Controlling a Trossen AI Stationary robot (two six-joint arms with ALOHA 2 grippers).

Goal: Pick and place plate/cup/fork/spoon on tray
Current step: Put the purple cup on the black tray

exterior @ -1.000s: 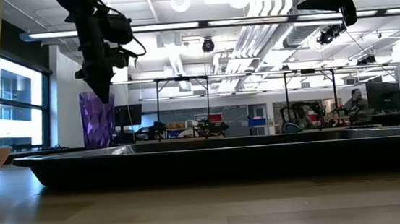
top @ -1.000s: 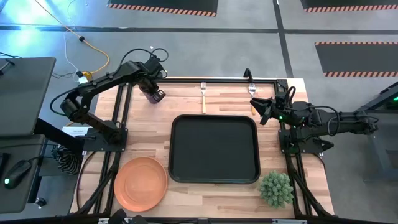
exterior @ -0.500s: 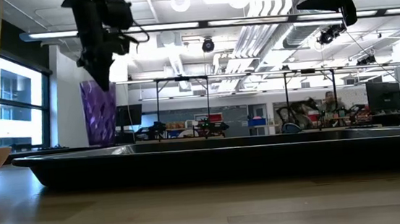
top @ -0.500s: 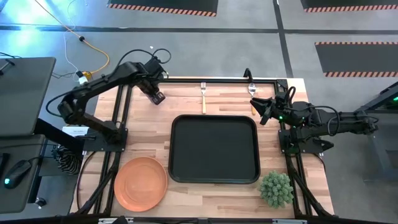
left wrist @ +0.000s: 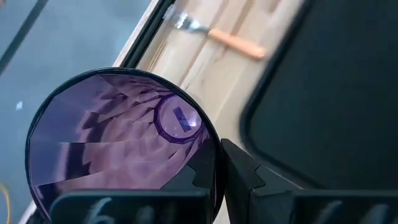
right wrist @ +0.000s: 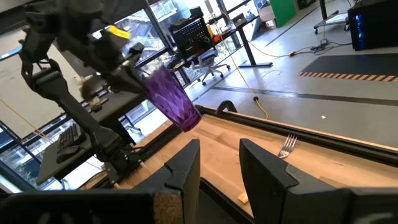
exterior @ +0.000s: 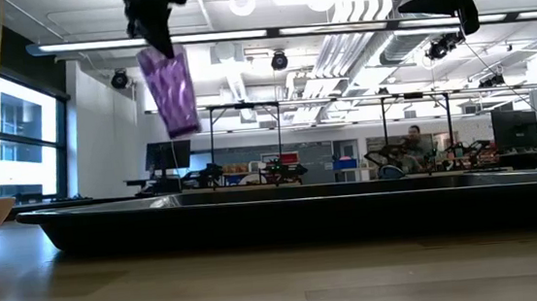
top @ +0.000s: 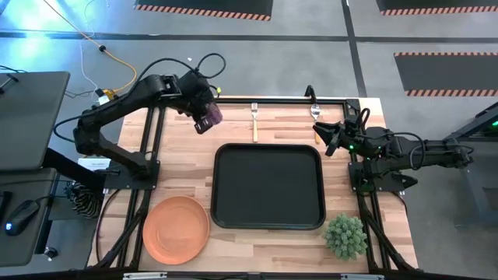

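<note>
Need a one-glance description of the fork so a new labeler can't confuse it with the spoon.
Start at the black tray in the middle of the wooden table. On the strip of wood past its far edge lie two utensils: the fork is the one nearer the left gripper, which holds the purple cup. It has tines and a pale orange handle; the spoon ends in a rounded bowl.

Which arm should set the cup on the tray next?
Left. The left gripper already holds the cup in the air near the tray; the right gripper waits open by the far-right corner.
</note>
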